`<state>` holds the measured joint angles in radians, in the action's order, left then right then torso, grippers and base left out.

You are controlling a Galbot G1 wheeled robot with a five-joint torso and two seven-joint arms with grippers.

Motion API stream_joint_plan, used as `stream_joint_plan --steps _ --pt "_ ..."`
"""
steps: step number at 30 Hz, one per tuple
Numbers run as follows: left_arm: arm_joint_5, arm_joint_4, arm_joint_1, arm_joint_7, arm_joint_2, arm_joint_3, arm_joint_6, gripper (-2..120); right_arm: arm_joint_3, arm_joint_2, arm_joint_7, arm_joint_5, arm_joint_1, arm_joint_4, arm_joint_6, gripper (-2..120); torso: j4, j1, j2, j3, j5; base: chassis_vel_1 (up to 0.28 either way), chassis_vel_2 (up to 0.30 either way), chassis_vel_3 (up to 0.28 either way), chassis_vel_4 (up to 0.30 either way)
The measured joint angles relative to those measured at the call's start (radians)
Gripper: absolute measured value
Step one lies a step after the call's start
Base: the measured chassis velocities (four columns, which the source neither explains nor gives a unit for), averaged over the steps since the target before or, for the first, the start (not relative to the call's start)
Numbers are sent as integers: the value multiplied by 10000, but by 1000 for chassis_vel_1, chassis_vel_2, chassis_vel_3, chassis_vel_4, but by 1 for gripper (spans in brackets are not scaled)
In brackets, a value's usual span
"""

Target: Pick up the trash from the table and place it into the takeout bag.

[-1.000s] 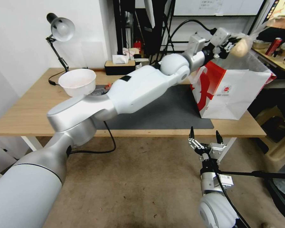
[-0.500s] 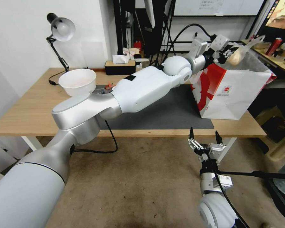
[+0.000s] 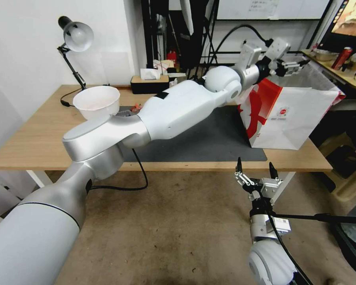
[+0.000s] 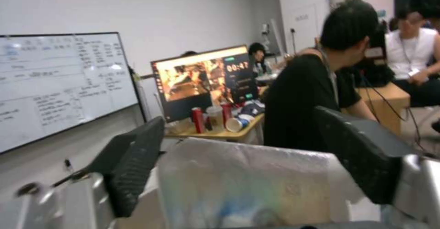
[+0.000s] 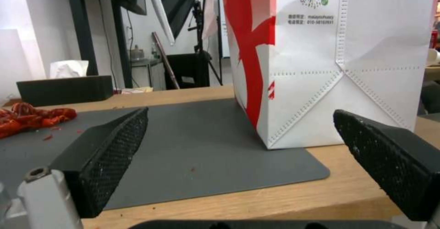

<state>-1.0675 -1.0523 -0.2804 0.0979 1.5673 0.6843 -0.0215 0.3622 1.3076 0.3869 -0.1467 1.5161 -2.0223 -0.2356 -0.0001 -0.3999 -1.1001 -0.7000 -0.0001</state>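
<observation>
A: Has the left end effector [image 3: 294, 65] let go?
B: Yes, it's wide and empty over the bag [image 3: 288, 114]; the bun went in. A bowl [image 3: 97, 102] remains on the surface [image 3: 31, 138].

White walls, a desk lamp [image 3: 76, 36], whiteboard [image 4: 59, 84], and brown floor [image 3: 178, 229].

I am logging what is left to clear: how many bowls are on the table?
1. The pale bowl stands on the table near the lamp, by the far left corner of the mat. The left arm covers part of the mat, so another may be hidden.
</observation>
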Motion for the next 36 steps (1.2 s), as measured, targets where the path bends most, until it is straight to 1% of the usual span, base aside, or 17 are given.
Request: stream_joint_plan --steps 1,2,5,6,8,9,12,13,16,22,25,26,29,30,33,34,36 --pt "-37 -159 58 -120 -171 -150 -16 91 0 -4 3 0 -3 -11 13 100 -1 0 0 0 0 0 0 0 0" --pt "-37 -159 58 -120 -171 -150 -16 91 0 -4 3 0 -3 -11 13 100 -1 0 0 0 0 0 0 0 0" --pt "-183 -560 242 -388 -752 -548 -86 99 1 -6 11 -2 -9 -28 43 100 1 0 0 0 -1 0 0 0 0" --pt "-183 -560 242 -388 -752 -548 -86 99 1 -6 11 -2 -9 -28 43 100 1 0 0 0 -1 0 0 0 0" --pt "-335 -854 429 -588 -1263 -842 -147 100 0 4 20 -2 -5 -44 54 100 2 0 0 0 -3 0 0 0 0" --pt "-335 -854 429 -588 -1263 -842 -147 100 0 4 20 -2 -5 -44 54 100 2 0 0 0 -3 0 0 0 0" --pt "-554 -1485 808 -849 -2003 -1080 -337 100 -5 17 26 -3 20 -52 68 100 3 -1 1 0 -3 0 0 0 0" --pt "-554 -1485 808 -849 -2003 -1080 -337 100 -5 17 26 -3 20 -52 68 100 3 -1 1 0 -3 0 0 0 0" --pt "-761 -2174 1297 -1151 -2631 -1294 -571 100 -23 29 36 -2 64 -134 121 100 1 0 0 0 -3 0 0 0 0" --pt "-768 -2971 1974 -1538 -3297 -1553 -641 100 -46 23 42 0 80 -185 173 100 0 -1 0 0 -2 0 0 0 0" --pt "-681 -3747 2650 -1834 -3995 -1922 -683 100 -89 33 43 1 82 -194 194 100 -1 -1 0 0 -1 0 0 0 0" --pt "-681 -3747 2650 -1834 -3995 -1922 -683 100 -89 33 43 1 82 -194 194 100 -1 -1 0 0 -1 0 0 0 0" --pt "-486 -4572 3461 -1931 -4938 -2529 -684 100 -111 47 45 4 121 -254 217 100 -1 -1 1 0 -3 0 0 0 0" --pt "-486 -4572 3461 -1931 -4938 -2529 -684 100 -111 47 45 4 121 -254 217 100 -1 -1 1 0 -3 0 0 0 0" --pt "-262 -5166 4266 -1930 -5873 -3246 -657 100 -114 21 44 -19 155 -312 267 100 3 -1 0 1 -5 0 0 0 0" --pt "-262 -5166 4266 -1930 -5873 -3246 -657 100 -114 21 44 -19 155 -312 267 100 3 -1 0 1 -5 0 0 0 0" --pt "-80 -5503 4798 -1937 -6241 -3741 -646 100 -131 13 41 -23 163 -314 277 100 4 -1 0 1 0 0 0 0 0"
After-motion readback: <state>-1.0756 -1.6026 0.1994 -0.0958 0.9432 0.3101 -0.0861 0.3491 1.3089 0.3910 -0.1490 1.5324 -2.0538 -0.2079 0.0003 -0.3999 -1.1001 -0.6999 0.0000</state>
